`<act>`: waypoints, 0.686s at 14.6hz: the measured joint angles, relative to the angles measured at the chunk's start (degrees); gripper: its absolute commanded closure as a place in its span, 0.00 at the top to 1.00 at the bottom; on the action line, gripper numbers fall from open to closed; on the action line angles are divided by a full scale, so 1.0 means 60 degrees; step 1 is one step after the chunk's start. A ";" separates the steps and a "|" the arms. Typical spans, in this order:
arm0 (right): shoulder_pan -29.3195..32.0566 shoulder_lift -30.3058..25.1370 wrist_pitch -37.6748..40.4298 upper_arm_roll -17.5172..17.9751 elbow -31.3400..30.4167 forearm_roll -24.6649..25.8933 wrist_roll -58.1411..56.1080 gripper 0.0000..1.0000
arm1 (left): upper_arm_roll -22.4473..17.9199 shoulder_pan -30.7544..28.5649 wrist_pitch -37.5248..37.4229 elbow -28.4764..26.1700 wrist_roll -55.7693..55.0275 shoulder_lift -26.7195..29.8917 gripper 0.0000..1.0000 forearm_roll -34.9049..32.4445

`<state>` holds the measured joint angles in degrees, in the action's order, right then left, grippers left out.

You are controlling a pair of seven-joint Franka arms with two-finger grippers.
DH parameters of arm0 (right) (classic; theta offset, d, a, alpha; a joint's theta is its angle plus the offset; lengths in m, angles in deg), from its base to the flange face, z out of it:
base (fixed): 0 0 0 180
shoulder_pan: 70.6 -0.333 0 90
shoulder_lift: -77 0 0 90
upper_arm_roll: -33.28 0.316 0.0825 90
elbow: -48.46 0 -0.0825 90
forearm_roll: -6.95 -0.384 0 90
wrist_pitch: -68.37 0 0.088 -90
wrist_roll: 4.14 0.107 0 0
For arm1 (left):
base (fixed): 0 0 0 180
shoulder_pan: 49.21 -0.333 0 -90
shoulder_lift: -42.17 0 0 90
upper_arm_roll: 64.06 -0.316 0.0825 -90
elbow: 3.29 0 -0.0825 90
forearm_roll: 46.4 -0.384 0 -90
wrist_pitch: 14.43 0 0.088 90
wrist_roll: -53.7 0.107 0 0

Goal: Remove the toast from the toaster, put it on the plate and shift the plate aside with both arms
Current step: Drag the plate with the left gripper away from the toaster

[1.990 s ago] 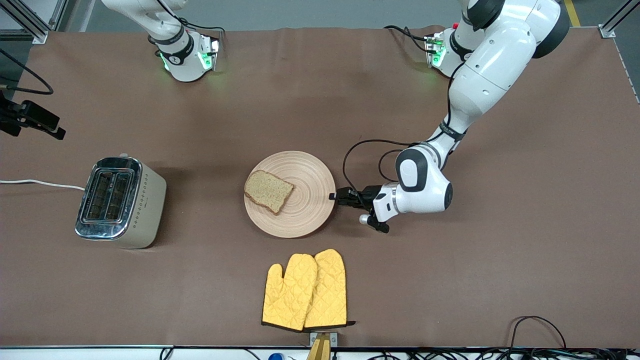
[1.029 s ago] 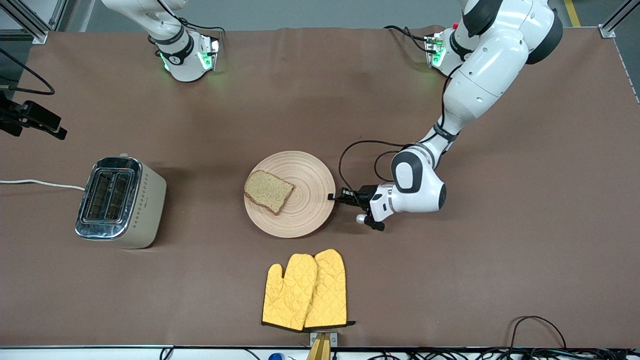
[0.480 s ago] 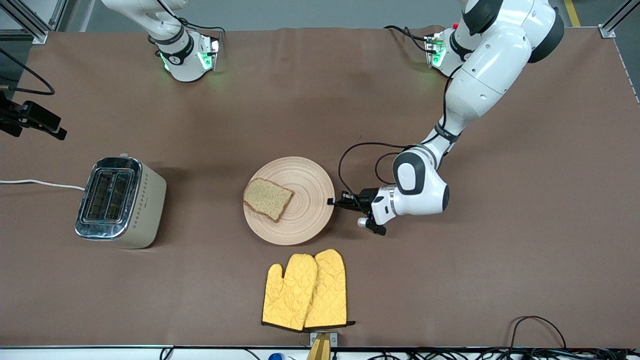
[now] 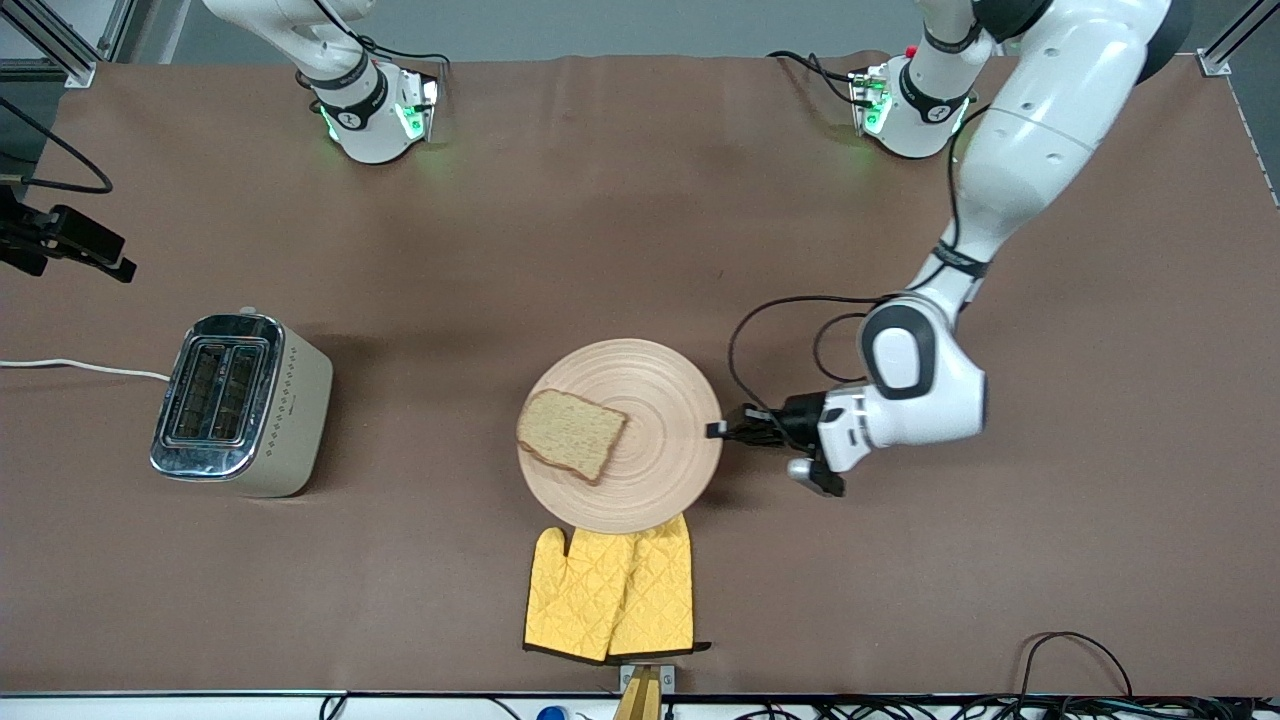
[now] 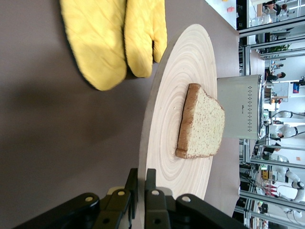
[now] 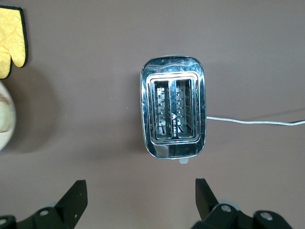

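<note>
- The toaster [image 4: 240, 403] stands empty at the right arm's end; the right gripper [image 6: 140, 202] waits above it, jaws spread wide.
- The toast [image 4: 571, 434] lies on the plate [image 4: 668, 384], whose edge overlaps 2 yellow mitts [image 4: 610, 600].
- The left gripper [image 4: 722, 429] pinches the plate's rim; carry it level so the toast stays put.

Yellow oven mitts [image 4: 612, 592] lie on the table [image 4: 1000, 560].

A brown mat covers the bench [image 4: 600, 200], lit evenly from above. Grey floor [image 4: 620, 25] shows along the top edge, aluminium frame posts [image 4: 60, 40] in the upper corners, black cables [image 4: 1080, 660] at lower right.
</note>
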<state>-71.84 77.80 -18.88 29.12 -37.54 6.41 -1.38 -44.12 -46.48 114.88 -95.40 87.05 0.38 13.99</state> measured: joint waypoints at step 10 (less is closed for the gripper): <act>-0.0001 0.0001 0.0000 0.0003 -0.0008 0.0000 0.0000 1.00 | -0.0018 -0.4086 -0.2339 -0.0073 0.0405 0.0242 0.00 -0.2563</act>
<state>-71.85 77.81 -18.88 29.14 -37.58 6.41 -1.38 -44.23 -70.99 100.85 -95.84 89.48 1.83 -1.39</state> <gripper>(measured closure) 0.000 0.912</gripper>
